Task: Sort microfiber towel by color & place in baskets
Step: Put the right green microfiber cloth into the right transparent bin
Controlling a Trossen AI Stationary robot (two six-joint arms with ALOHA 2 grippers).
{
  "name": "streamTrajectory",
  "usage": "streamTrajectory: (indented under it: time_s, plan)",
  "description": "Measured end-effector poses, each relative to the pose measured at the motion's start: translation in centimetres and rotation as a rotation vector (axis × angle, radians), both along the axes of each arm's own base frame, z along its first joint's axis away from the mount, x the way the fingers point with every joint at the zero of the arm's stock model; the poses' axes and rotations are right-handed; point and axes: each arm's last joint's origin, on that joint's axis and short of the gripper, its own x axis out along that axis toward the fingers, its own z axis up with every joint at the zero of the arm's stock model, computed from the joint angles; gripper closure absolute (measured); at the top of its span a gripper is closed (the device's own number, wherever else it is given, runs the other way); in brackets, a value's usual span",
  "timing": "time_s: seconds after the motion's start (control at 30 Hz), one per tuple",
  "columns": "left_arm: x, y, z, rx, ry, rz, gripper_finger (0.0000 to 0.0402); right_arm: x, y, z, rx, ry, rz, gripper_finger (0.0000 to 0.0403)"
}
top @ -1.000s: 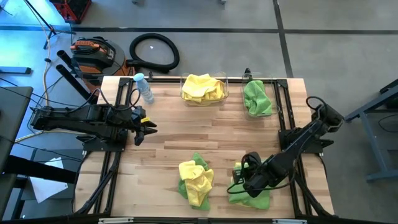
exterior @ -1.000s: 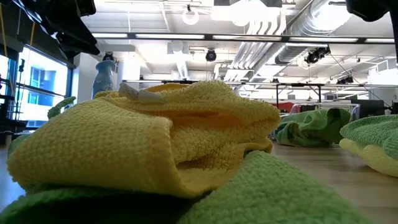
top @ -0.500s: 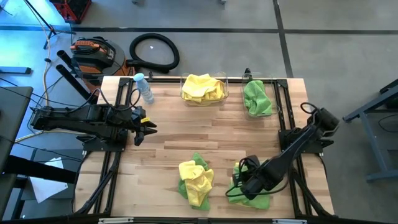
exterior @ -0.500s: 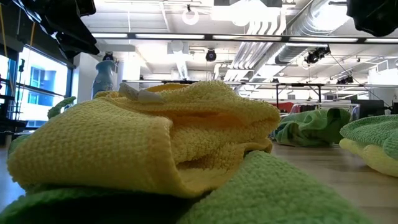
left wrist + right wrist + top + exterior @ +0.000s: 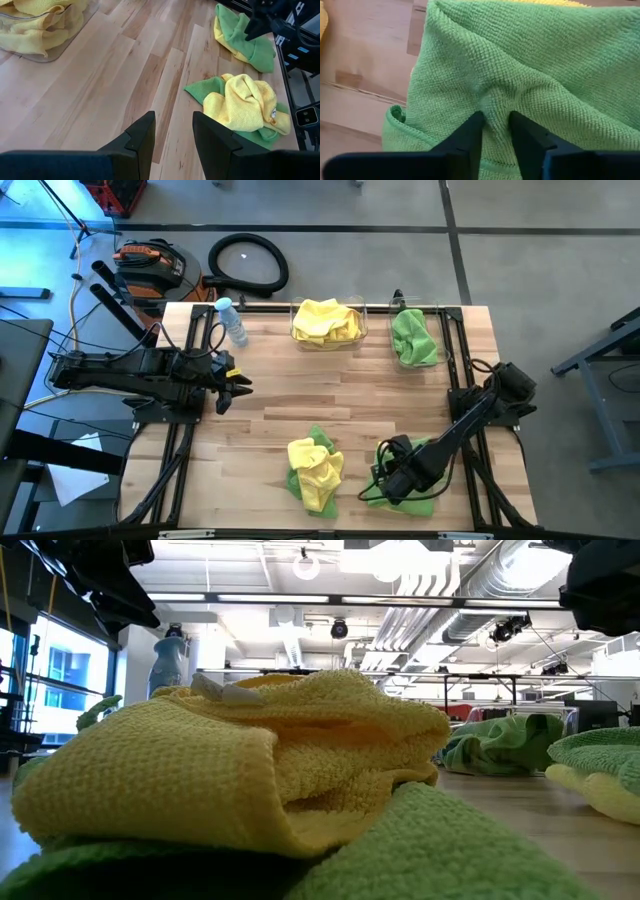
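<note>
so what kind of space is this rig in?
Looks like a lab or industrial workshop, not a home. The low view shows exposed ceiling ducts and open shelving beyond the table; the high view shows bare concrete floor with a coiled black hose.

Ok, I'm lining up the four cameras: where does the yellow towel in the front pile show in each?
High: yellow towel, front centre.
Low: fills the foreground.
Left wrist: ahead of the left claw, at.
Right wrist: a sliver at the upper left edge.
Shared landmark: the green towel under it.
</note>
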Motion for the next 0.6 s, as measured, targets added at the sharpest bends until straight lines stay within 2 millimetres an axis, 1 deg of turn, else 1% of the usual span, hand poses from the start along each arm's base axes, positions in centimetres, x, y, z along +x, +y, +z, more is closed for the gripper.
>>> streamTrajectory:
  time_s: [0.2, 0.23, 0.37, 0.47, 0.6]
  plan:
    - [0.0, 0.0, 0.0, 0.001, 0.0, 0.0, 0.0283, 0.01, -0.01, 0.0, -0.001, 0.0, 0.004, 0.0391]
    - [0.0, 0.0, 0.0, 0.001, 0.0, 0.0, 0.0283, 0.0, 0.0, 0.0, -0.001, 0.0, 0.004, 0.0396]
    - [0.0, 0.0, 0.0, 0.0, 0.0, -0.002, 0.0283, 0.02, 0.0, 0.0, 0.002, -0.002, -0.008, 0.039]
    - [0.0, -0.03, 0.0, -0.005, 0.0, -0.01, 0.0283, 0.12, 0.07, 0.04, 0.005, -0.017, -0.008, 0.0399]
    - [0.0, -0.07, 0.0, -0.014, 0.0, -0.021, 0.0283, 0.08, -0.07, 0.84, 0.005, -0.062, -0.012, 0.0401]
